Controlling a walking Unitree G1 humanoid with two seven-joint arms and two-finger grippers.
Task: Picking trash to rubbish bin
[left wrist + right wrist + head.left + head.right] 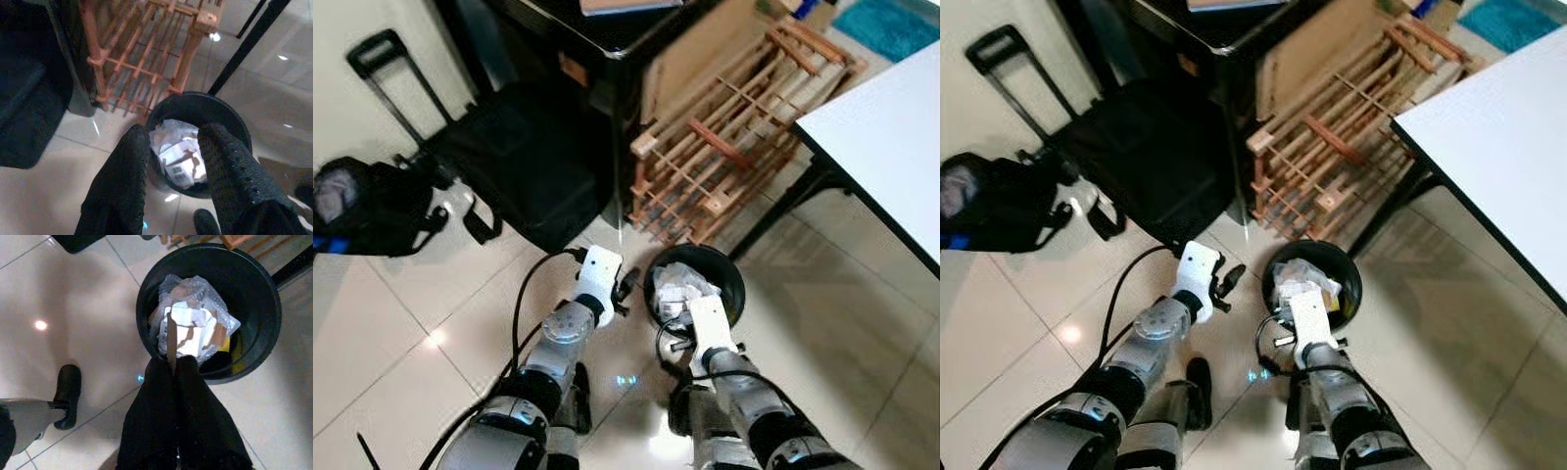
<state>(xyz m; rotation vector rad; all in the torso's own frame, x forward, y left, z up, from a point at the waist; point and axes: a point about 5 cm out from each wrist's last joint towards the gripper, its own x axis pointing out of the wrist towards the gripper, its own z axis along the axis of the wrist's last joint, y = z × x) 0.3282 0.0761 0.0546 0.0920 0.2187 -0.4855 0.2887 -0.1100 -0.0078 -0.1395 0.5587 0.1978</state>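
The right tool (172, 363) pinches a thin brown strip (171, 340) above the black bin (261, 293) — poised to drop it — while the left tool (171, 142), released, hovers beside the bin.

Round black rubbish bin (254, 298) upright on tiled floor, directly beyond right gripper (172, 363) tips. Crumpled plastic, white paper, brown cardboard scraps (188, 320) heaped inside. Thin brown strip (171, 345) pinched between closed jaws.

Silver jointed arms, white wrist housings, looping black cables, textured black-fingered left tool (171, 161).
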